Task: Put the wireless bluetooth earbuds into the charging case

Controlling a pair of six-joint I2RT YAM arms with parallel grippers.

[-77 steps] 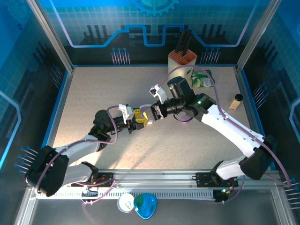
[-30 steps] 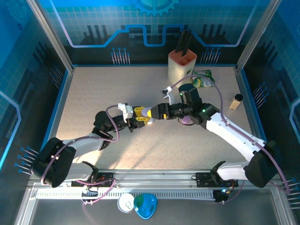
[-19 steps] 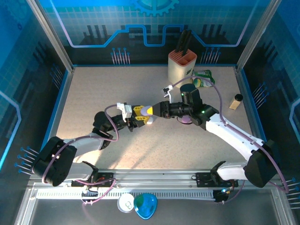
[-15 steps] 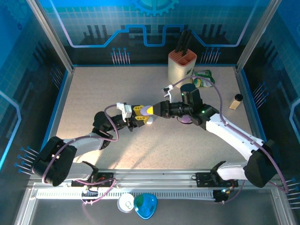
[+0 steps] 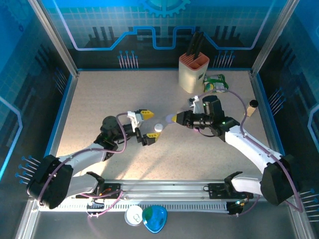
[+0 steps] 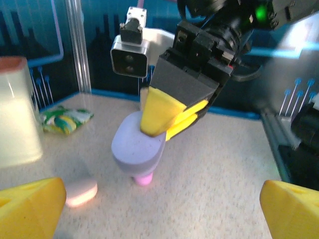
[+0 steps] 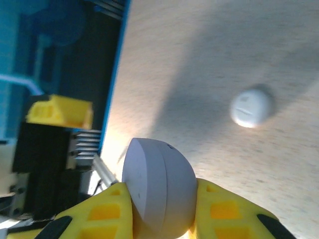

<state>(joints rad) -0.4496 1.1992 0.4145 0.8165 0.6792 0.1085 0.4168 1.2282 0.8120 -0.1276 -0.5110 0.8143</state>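
The left gripper (image 5: pixel 148 126) is held well up with its fingers spread wide (nothing between them). Just past its tips one pale round pebble (image 5: pixel 158 127) lies on the table (image 5: pixel 99 94). The right gripper (image 5: pixel 175 118) pinches one lilac case (image 7: pixel 158 184) and holds it off the table. The case's lid is shut, so any contents are hidden. One tiny pink bit (image 6: pixel 143 179) shows under it (earbud or not, I cannot tell). At the back, one knife block (image 5: pixel 193 67) holds dark handles (image 5: pixel 197 44), and one green packet (image 5: pixel 215 83) lies beside it.
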